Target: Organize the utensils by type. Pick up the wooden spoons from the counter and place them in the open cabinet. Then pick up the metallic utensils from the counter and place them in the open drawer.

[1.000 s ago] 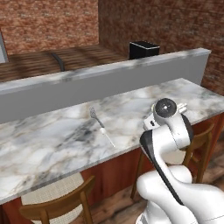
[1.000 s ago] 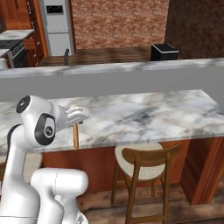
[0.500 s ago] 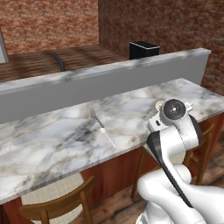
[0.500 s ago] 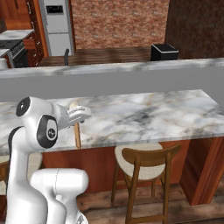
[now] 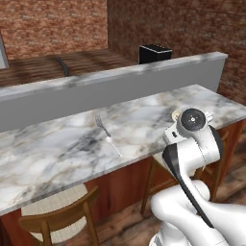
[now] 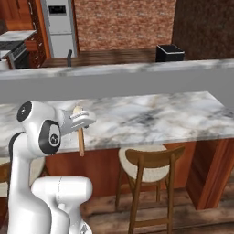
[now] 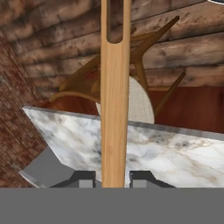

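L base: fork (image 5: 107, 135) mid counter (image 5: 57, 149), handle aimed at front edge; arm w/ spoon at right front edge.
R base: gripper (image 6: 81, 119) clamped on wooden spoon (image 6: 80, 132), handle hanging down past front edge.
Hand: spoon's long axis runs straight out betw fingertips (image 7: 84, 178).

The white marble counter (image 5: 57, 149) carries a silver fork (image 5: 107, 136) lying flat near its middle, tines toward the far ledge.

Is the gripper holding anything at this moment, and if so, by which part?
Yes. The gripper is shut on a wooden spoon, pinching its flat handle between the two fingertips; in the right base view the handle hangs down below the hand.
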You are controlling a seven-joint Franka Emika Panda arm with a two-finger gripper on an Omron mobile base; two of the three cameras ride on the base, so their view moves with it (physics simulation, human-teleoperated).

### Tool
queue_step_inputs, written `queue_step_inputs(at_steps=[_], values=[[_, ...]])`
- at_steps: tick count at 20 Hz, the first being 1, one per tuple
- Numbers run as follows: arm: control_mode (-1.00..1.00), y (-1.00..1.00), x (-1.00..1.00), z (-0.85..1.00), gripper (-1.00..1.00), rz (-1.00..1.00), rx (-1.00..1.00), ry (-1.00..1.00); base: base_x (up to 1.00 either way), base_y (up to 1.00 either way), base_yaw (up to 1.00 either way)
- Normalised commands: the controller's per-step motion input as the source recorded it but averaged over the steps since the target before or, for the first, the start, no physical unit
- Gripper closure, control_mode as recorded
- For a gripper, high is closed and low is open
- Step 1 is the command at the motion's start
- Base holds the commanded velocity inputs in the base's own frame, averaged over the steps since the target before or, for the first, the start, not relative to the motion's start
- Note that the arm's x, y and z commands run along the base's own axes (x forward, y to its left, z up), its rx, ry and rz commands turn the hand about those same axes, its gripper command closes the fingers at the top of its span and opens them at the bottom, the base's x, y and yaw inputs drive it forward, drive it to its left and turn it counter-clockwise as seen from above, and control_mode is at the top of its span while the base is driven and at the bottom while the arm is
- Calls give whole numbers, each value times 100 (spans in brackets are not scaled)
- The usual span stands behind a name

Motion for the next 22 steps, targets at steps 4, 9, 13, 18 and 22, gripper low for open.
queue_step_inputs(at_steps=[4, 9, 13, 18, 22], values=[[100, 0, 0, 0, 100, 0, 0, 0, -51, -38, 0], [100, 0, 0, 0, 100, 0, 0, 0, -48, -43, 0], [100, 0, 0, 0, 100, 0, 0, 0, -19, -55, -1], [100, 0, 0, 0, 100, 0, 0, 0, 0, -68, -3], [100, 0, 0, 0, 100, 0, 0, 0, 5, -100, -2]])
